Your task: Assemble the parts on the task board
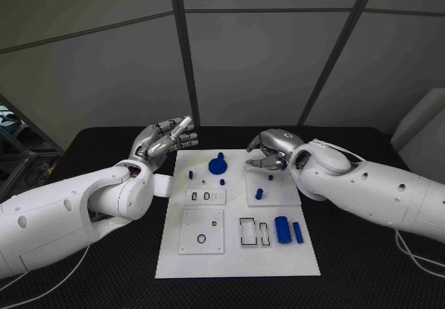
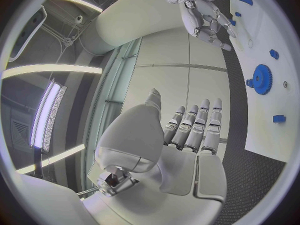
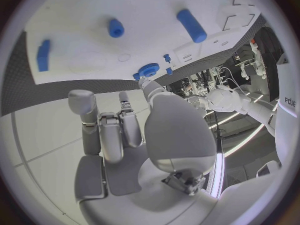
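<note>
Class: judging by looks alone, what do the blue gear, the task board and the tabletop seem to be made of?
Blue gear: probably plastic, matte, uniformly coloured, with no metallic glint.
Task board: smooth white sheet, likely plastic or painted; it cannot be told which.
Tabletop: black with a fine, grainy weave, suggesting a fabric or foam mat.

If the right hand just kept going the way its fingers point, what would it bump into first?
Probably the blue gear on the white board: the right hand points toward it, though depth is hard to judge.

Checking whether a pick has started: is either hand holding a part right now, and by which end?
Nothing is held. The left hand is raised with fingers spread, and the right hand hovers over the white board with its fingers curled on nothing.
</note>
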`<state>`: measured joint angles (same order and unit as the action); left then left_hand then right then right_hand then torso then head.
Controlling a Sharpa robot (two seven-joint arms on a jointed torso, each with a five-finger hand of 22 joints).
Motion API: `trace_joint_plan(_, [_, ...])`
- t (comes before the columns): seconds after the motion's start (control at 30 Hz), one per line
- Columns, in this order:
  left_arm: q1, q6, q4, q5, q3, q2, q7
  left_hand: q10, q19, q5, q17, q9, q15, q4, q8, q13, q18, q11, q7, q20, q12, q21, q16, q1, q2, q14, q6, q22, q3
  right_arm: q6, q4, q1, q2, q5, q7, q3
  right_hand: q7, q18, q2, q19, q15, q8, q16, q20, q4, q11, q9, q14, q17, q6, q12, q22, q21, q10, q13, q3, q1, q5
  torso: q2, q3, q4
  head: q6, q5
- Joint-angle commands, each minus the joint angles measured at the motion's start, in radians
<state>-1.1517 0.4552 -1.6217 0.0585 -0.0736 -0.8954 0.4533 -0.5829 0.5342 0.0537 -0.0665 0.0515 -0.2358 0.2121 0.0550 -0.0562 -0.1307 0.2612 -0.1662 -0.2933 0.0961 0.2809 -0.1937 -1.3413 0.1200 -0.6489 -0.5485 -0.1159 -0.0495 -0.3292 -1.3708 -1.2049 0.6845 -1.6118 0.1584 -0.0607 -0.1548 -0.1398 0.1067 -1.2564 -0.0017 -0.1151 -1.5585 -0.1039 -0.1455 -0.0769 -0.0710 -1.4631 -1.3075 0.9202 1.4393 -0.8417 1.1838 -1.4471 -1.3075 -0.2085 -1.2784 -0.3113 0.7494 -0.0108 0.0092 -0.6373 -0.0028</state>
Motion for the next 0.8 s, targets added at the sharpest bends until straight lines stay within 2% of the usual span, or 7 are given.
trace_joint_plan(0.03, [-0.002, -0.013, -0.004, 0.009, -0.001, -0.003, 0.005, 0.006, -0.006, 0.005, 0.000, -0.001, -0.002, -0.003, -0.004, 0.001, 0.008, 0.003, -0.126, 0.003, -0.003, -0.006, 0.005, -0.006, 0.002, 0.007, 0.008, 0.002, 0.001, 0.016, -0.024, -0.002, 0.063, 0.186, -0.084, -0.001, 0.003, 0.009, 0.006, 0.008, -0.005, -0.003, 0.008, 0.005, 0.020, 0.010, -0.001, -0.097, -0.220, 0.009, 0.002, 0.004, -0.008, -0.002, -0.098, -0.002, -0.029, 0.028, -0.002, 0.0019, -0.0067, 0.003, 0.001])
trace_joint_plan(0.13, [-0.002, -0.014, -0.005, 0.009, -0.001, -0.005, 0.005, 0.001, -0.006, 0.005, 0.000, -0.001, -0.002, -0.006, -0.003, 0.000, 0.008, 0.002, -0.125, 0.003, -0.002, -0.006, 0.005, -0.008, 0.001, 0.007, 0.004, 0.002, 0.003, 0.045, -0.030, -0.002, 0.116, 0.250, -0.125, -0.001, 0.008, 0.008, 0.016, 0.010, -0.008, -0.003, 0.010, 0.007, 0.037, 0.014, -0.001, -0.096, -0.215, 0.012, 0.000, 0.009, -0.012, -0.002, -0.096, 0.000, -0.051, 0.041, -0.002, 0.0031, -0.0104, 0.005, -0.002])
trace_joint_plan(0.2, [-0.002, -0.015, -0.006, 0.009, -0.001, -0.004, 0.008, -0.010, -0.006, 0.004, -0.001, 0.000, -0.001, -0.011, -0.001, -0.001, 0.008, 0.001, -0.125, 0.003, 0.001, -0.005, 0.002, -0.010, 0.000, 0.003, -0.005, 0.003, 0.007, 0.057, -0.027, -0.002, 0.145, 0.275, -0.147, -0.002, 0.021, 0.007, 0.024, 0.013, -0.014, -0.005, 0.012, 0.011, 0.049, 0.024, -0.002, -0.095, -0.212, 0.019, 0.000, 0.013, -0.015, -0.003, -0.097, 0.005, -0.067, 0.045, -0.002, 0.0043, -0.0131, 0.010, -0.004])
trace_joint_plan(0.3, [-0.002, -0.016, -0.006, 0.009, -0.001, -0.003, 0.012, -0.027, -0.005, 0.004, -0.001, 0.002, 0.001, -0.018, 0.002, -0.002, 0.006, 0.000, -0.124, 0.003, 0.006, -0.005, -0.002, -0.010, -0.002, -0.004, -0.022, 0.004, 0.013, 0.063, -0.016, -0.002, 0.175, 0.295, -0.162, -0.001, 0.030, 0.007, 0.031, 0.014, -0.022, -0.003, 0.012, 0.019, 0.055, 0.033, -0.001, -0.095, -0.211, 0.023, 0.000, 0.014, -0.016, -0.003, -0.097, 0.015, -0.073, 0.049, -0.002, 0.0052, -0.0133, 0.012, -0.012])
trace_joint_plan(0.43, [-0.001, -0.017, -0.005, 0.009, -0.001, -0.001, 0.014, -0.034, -0.004, 0.004, -0.002, 0.003, 0.002, -0.021, 0.004, -0.003, 0.006, -0.001, -0.124, 0.003, 0.008, -0.004, -0.004, -0.010, -0.003, -0.007, -0.029, 0.004, 0.015, 0.063, 0.000, -0.001, 0.195, 0.307, -0.170, -0.001, 0.027, 0.007, 0.036, 0.015, -0.023, 0.005, 0.013, 0.023, 0.059, 0.032, 0.002, -0.095, -0.209, 0.013, -0.003, 0.018, -0.019, -0.002, -0.094, 0.025, -0.077, 0.050, -0.001, 0.0074, -0.0128, 0.011, -0.025])
trace_joint_plan(0.53, [-0.001, -0.018, -0.002, 0.009, -0.001, 0.000, 0.015, -0.038, -0.004, 0.004, -0.002, 0.003, 0.002, -0.023, 0.004, -0.003, 0.005, -0.001, -0.124, 0.004, 0.009, -0.004, -0.005, -0.011, -0.003, -0.009, -0.033, 0.004, 0.016, 0.066, 0.023, -0.001, 0.194, 0.310, -0.176, -0.001, 0.021, 0.008, 0.037, 0.016, -0.021, 0.014, 0.014, 0.022, 0.061, 0.027, 0.004, -0.095, -0.208, 0.000, -0.006, 0.021, -0.021, 0.000, -0.091, 0.034, -0.081, 0.051, -0.001, 0.0053, -0.0127, 0.009, -0.032])
trace_joint_plan(0.8, [0.000, -0.021, 0.001, 0.009, -0.001, 0.003, 0.014, -0.038, -0.004, 0.004, -0.002, 0.003, 0.002, -0.023, 0.004, -0.003, 0.005, -0.001, -0.124, 0.004, 0.009, -0.004, -0.005, -0.011, -0.003, -0.009, -0.033, 0.004, 0.016, 0.054, 0.063, 0.015, 0.169, 0.312, -0.169, -0.001, 0.017, 0.007, 0.036, 0.017, -0.019, 0.019, 0.013, 0.020, 0.062, 0.024, 0.004, -0.095, -0.210, -0.007, -0.007, 0.025, -0.024, 0.000, -0.091, 0.041, -0.083, 0.050, -0.001, 0.0039, -0.0107, 0.007, -0.032])
